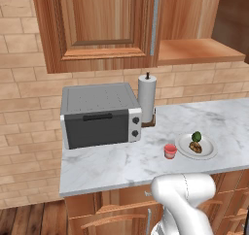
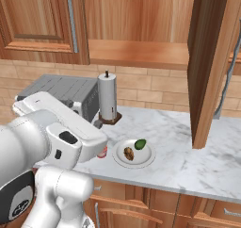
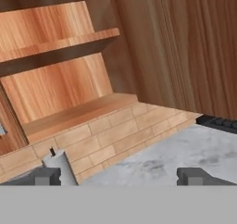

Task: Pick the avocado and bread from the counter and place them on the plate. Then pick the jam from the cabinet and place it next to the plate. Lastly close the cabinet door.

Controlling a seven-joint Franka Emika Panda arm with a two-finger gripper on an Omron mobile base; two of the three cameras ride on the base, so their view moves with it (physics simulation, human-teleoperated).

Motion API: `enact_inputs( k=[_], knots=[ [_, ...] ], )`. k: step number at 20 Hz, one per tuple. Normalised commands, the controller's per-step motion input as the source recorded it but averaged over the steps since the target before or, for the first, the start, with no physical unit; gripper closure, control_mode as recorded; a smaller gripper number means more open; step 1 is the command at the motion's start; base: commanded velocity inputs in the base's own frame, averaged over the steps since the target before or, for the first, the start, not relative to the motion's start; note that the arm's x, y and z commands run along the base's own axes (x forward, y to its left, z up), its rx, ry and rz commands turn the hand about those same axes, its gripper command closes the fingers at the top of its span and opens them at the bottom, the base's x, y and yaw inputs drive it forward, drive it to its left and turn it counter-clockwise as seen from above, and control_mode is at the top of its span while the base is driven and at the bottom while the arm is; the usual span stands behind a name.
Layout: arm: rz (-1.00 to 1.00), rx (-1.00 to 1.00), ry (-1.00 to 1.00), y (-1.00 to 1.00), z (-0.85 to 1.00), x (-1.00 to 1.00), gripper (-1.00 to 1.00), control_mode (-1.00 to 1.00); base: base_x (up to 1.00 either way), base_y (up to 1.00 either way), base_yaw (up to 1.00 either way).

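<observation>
Avocado [image 1: 196, 136], bread [image 1: 195, 147] on plate [image 1: 208, 152]; jam [image 1: 170, 151] just beside; cabinet [image 2: 207, 67] door apparently ajar; gripper [image 3: 118, 177] spread wide, empty.

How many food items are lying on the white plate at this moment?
2. The avocado lies at the far side of the plate, and the bread lies just in front of it. The jam stands off the plate, on the counter to its left.
</observation>
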Motion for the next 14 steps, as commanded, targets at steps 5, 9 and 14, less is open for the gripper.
enact_inputs(
  k=[5, 9, 14],
  knots=[
    [0.01, -0.06, -0.14, -0.12, 0.05, -0.39, -1.0, -1.0, 0.0, 0.0, 0.0],
    [0.0, -0.03, -0.04, -0.27, 0.01, -0.53, -1.0, -1.0, 0.0, 0.0, 0.0],
    [0.0, -0.05, 0.0, -0.31, 0.0, -0.4, -1.0, -1.0, 0.0, 0.0, 0.0]
  ],
)
